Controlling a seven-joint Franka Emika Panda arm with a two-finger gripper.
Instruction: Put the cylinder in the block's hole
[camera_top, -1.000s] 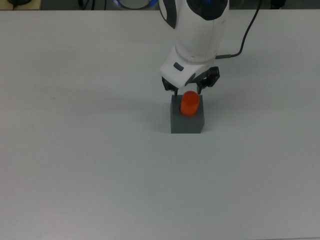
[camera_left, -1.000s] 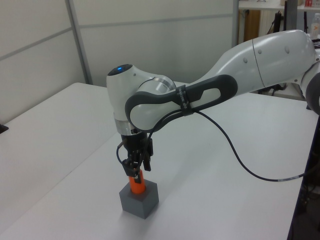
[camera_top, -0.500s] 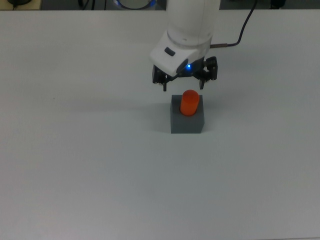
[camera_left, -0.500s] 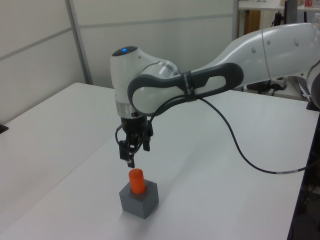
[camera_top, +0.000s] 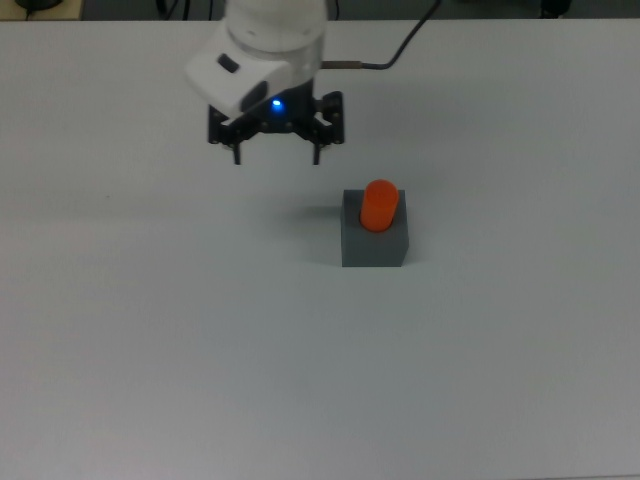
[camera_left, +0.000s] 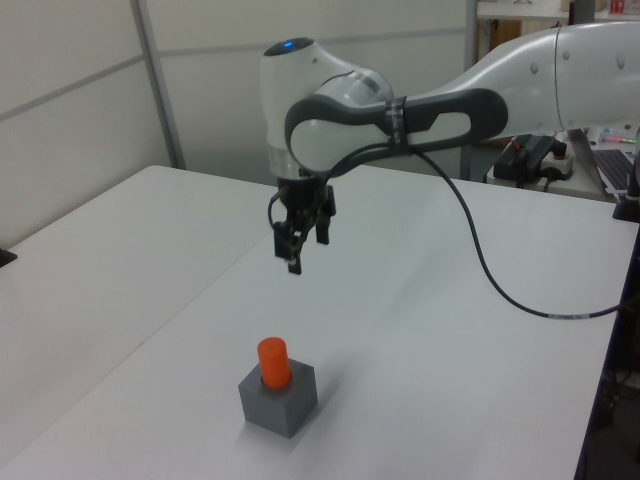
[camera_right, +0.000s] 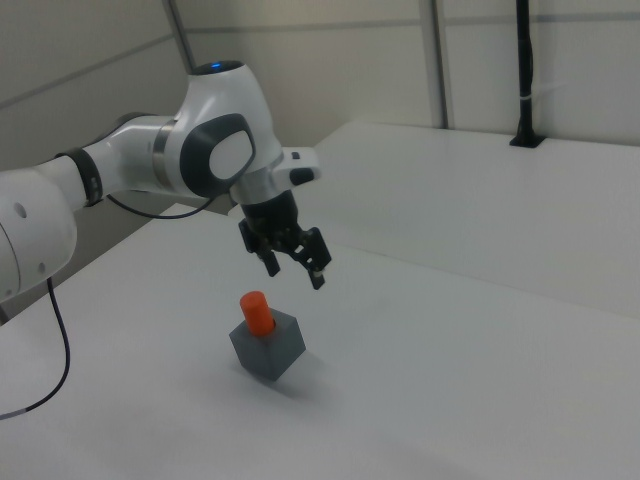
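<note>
**Cylinder seated in the block, my gripper raised and empty**

The white table (camera_top: 150, 350) filled nearly the whole top view, bare and pale. My arm (camera_left: 470, 90) reached in from the upper right of the left view, a white and grey limb with a black cable (camera_left: 500, 280) drooping from it toward the right edge. In the right view it entered from the left edge instead.

The block (camera_top: 374, 240) sat a little right of centre in the top view, low and centre-left in the left view (camera_left: 278, 393), and low and left of centre in the right view (camera_right: 268, 345). It stood flat on the table.

The cylinder (camera_top: 379, 205) stood upright in the hole in the block's top face, its orange upper part sticking out above the grey (camera_left: 273, 362) (camera_right: 257, 312).

My gripper (camera_top: 276, 152) hung in the upper middle of the top view, up and to the left of the block, well apart from it. My fingers (camera_top: 318, 150) were spread wide with nothing between them, pointing down (camera_left: 293, 255) (camera_right: 296, 270).
</note>
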